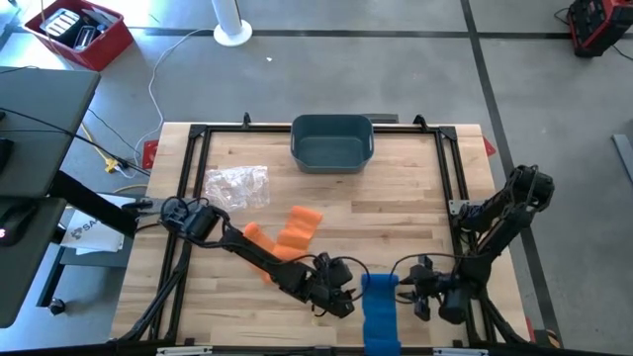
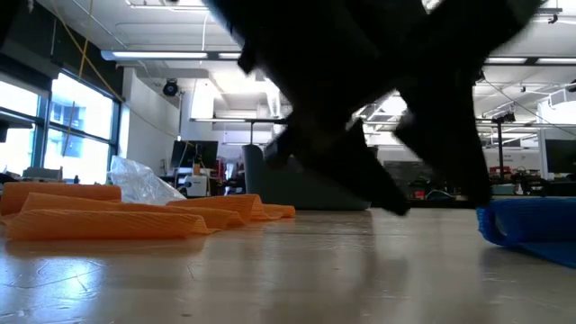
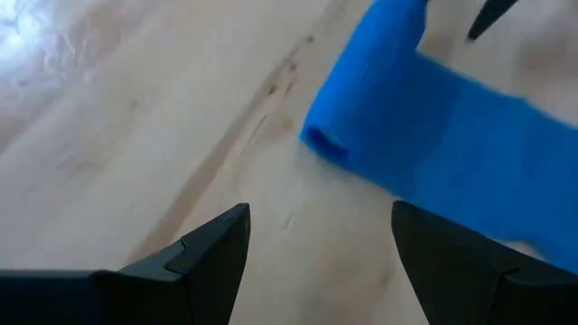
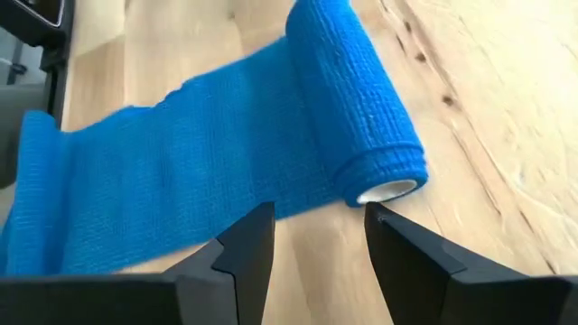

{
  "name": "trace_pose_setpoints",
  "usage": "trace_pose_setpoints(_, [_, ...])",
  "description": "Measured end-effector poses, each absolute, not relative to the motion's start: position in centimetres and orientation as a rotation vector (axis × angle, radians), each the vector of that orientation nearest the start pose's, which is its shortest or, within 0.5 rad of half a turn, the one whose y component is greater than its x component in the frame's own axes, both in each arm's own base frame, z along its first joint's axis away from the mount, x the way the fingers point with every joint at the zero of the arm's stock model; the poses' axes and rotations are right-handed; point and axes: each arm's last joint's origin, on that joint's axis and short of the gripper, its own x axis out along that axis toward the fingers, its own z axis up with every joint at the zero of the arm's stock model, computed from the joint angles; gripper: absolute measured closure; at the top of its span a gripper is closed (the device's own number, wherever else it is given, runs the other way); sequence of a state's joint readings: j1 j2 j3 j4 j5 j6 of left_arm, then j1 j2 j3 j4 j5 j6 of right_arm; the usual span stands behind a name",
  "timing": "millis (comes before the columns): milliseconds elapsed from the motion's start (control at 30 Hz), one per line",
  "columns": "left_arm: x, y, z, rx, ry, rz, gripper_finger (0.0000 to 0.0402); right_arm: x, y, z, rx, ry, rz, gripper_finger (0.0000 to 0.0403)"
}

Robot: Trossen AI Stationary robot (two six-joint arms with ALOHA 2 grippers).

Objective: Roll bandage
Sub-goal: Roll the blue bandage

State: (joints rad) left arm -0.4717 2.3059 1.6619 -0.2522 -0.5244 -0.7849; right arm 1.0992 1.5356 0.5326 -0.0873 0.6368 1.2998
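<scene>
A blue bandage [image 1: 379, 309] lies on the wooden table near its front edge. Its rolled part [image 4: 357, 99] lies at the strip's far end, and the flat strip [image 4: 163, 181] runs to the near edge. My left gripper [image 3: 321, 244] stands open just to the left of the roll [image 3: 361, 99], low over the wood. My right gripper [image 4: 316, 236] stands open just to the right of it, its fingers pointing at the roll's end with the white core [image 4: 390, 190]. Nothing is between the fingers of either.
A loose orange bandage [image 1: 287, 237] lies left of centre, partly under my left arm. A crumpled clear plastic bag [image 1: 235, 186] lies farther back on the left. A grey-blue bin [image 1: 332, 141] stands at the far edge's middle. A black frame [image 1: 198, 133] borders the table.
</scene>
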Motion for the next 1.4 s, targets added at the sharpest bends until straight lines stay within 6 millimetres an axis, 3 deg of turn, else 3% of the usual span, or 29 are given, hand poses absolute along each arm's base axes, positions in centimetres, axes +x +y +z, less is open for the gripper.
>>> trace_pose_setpoints(200, [44.3,-21.0,11.3,-0.319,0.721,0.334,0.0138,12.2,19.9,10.7,0.346,0.766,-0.117,0.0236])
trace_pose_setpoints(733, [44.4,-21.1,11.3,-0.302,0.706,0.319,0.0138,13.3,21.5,8.3,0.274,0.652,-0.059,0.0236])
trace_pose_setpoints(1067, [44.2,-21.1,11.1,-0.284,0.735,0.323,0.0138,12.5,21.3,9.2,0.354,0.687,-0.08,0.0262])
trace_pose_setpoints(1400, [44.3,-21.2,11.2,-0.299,0.718,0.316,0.0138,13.0,21.4,9.7,0.345,0.56,-0.109,0.0269])
